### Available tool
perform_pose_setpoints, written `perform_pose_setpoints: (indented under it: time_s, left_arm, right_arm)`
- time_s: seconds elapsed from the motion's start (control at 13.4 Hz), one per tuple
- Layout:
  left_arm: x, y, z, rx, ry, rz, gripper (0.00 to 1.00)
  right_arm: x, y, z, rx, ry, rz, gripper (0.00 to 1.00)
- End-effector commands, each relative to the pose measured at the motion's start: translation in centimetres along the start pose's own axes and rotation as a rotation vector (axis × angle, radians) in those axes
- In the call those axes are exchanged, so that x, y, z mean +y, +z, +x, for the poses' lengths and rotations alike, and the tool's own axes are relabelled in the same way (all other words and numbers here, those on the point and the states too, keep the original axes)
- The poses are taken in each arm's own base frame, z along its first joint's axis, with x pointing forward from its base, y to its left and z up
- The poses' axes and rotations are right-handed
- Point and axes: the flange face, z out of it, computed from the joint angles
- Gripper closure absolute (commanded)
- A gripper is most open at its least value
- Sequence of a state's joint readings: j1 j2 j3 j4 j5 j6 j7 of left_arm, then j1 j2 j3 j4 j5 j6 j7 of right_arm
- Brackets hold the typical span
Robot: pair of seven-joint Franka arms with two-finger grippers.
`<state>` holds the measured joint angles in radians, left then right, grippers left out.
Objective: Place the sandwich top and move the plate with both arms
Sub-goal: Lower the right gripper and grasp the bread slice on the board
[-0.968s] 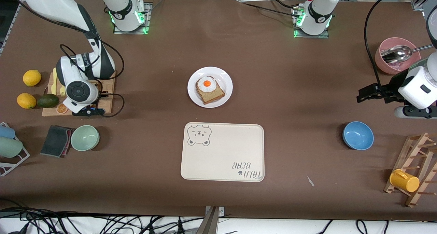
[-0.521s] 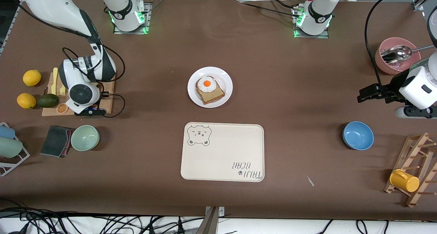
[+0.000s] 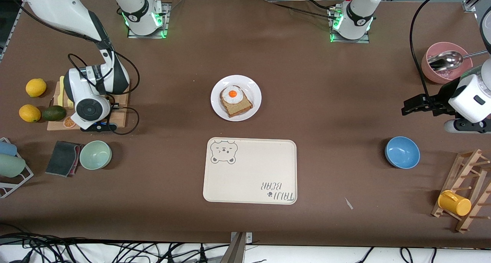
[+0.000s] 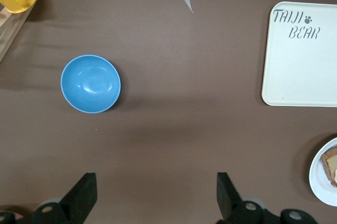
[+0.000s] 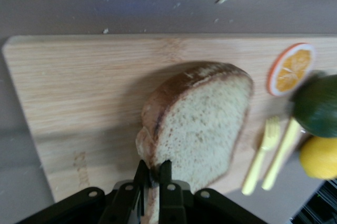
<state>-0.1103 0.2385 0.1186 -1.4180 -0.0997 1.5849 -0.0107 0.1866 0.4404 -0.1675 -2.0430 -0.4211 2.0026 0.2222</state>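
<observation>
The sandwich top [image 5: 197, 124] is pinched by one edge in the closed right gripper [image 5: 152, 179] over the wooden cutting board [image 5: 79, 103] at the right arm's end of the table — a narrow hold from which the slice could tilt, tear or drop on the way across. The plate [image 3: 253, 90], already bearing a golden slice and fried egg [image 3: 232, 94], lies mid-table, farther from the front camera than the bear-print tray [image 3: 249, 171]. The left gripper [image 4: 155, 195] waits with jaws spread wide over bare brown tabletop [image 3: 326, 101] near the blue bowl [image 4: 90, 84] — bowls, fruit and racks are kept to the table's ends.
</observation>
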Motion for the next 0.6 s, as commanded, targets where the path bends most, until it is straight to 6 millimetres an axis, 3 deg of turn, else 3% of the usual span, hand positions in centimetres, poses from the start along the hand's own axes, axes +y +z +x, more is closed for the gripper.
perform_pose_setpoints:
  time_s: [0.0,0.22,0.52]
  left_arm:
    - [0.1,-0.6,0.2,0.006,-0.007,-0.03,0.0]
    - [0.1,-0.6,0.2,0.005,-0.007,-0.03,0.0]
    - [-0.1,-0.6,0.2,0.005,-0.01,-0.03,0.0]
  right_arm:
    - [-0.5,-3.4,1.3,0.001,-0.008,-0.032,1.0]
    - [-2.0,-7.3,1.4,0.005,-0.017,-0.056,1.0]
    - [-8.3,-13.1,1.5,0.003,-0.037,-0.011,1.0]
